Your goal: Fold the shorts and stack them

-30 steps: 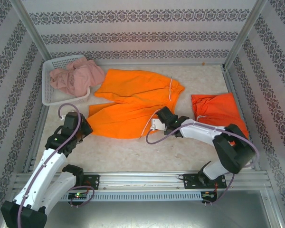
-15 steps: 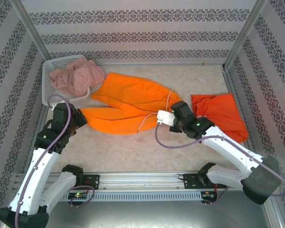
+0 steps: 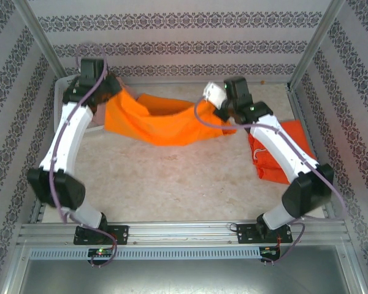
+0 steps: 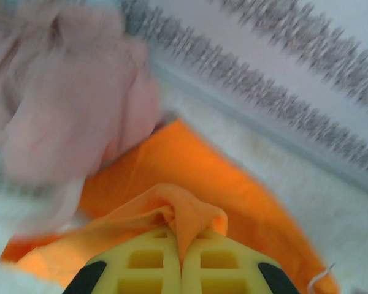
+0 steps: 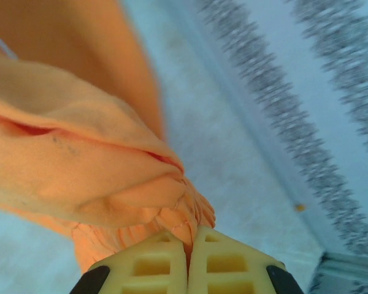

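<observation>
The left gripper [image 4: 181, 245], at eleven o'clock on the table [image 3: 184, 184], and the right gripper [image 5: 189, 242], at one o'clock, each pinch tight on one end of the yellow-orange shorts [image 3: 165, 122], which hang between them, probably to be smoothed out for folding.

A pair of shorts [image 3: 165, 122] hangs stretched between the left tool [image 3: 107, 92] and the right tool [image 3: 224, 116] over the rear of the surface [image 3: 172, 177]; a second pair [image 3: 303, 139] lies on it at right, a third pair [image 4: 67, 104] bunched rear left
</observation>
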